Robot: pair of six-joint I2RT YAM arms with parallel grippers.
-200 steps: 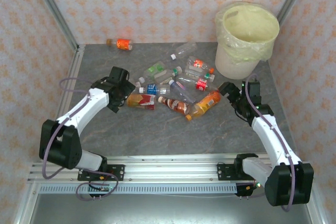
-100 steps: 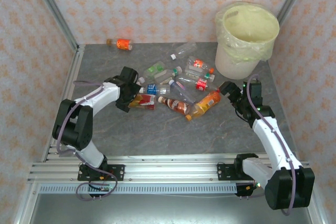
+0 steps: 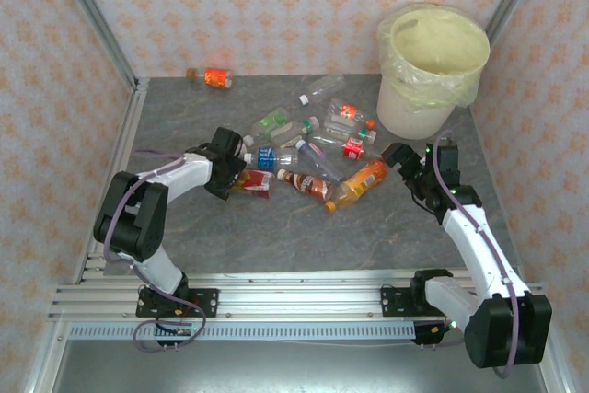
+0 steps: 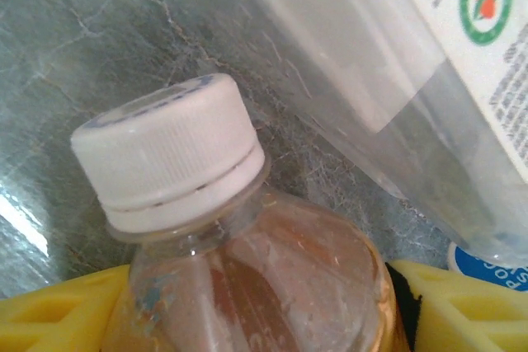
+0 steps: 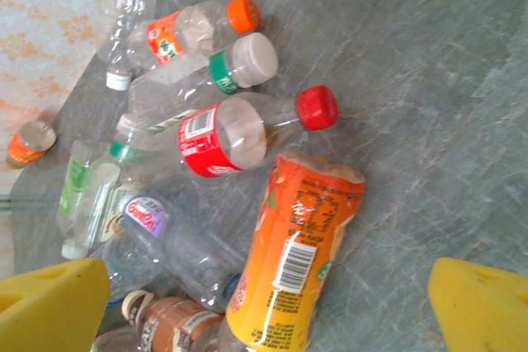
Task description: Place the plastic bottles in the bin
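Several plastic bottles (image 3: pixel 313 140) lie strewn mid-table. My left gripper (image 3: pixel 236 173) has its yellow fingers (image 4: pixel 58 319) on both sides of a white-capped bottle (image 4: pixel 247 261), pressed against its shoulder; from above that bottle shows a red-and-yellow label (image 3: pixel 256 181) and lies on the table. The left gripper (image 4: pixel 260 311) is closing on it. My right gripper (image 3: pixel 398 156) stands open over an orange-labelled bottle (image 5: pixel 297 261), the right gripper (image 5: pixel 264 307) not touching it. The cream bin (image 3: pixel 414 112) with its yellowish bag stands at the far right.
A lone orange bottle (image 3: pixel 215 77) lies at the back left by the wall. A red-labelled, red-capped bottle (image 5: pixel 231 133) and a brown bottle (image 3: pixel 308 183) lie beside the orange one. Patterned walls enclose the table on three sides.
My left arm has swung right to the white-capped bottle and its jaws are closing in around it. The right arm has hardly moved.
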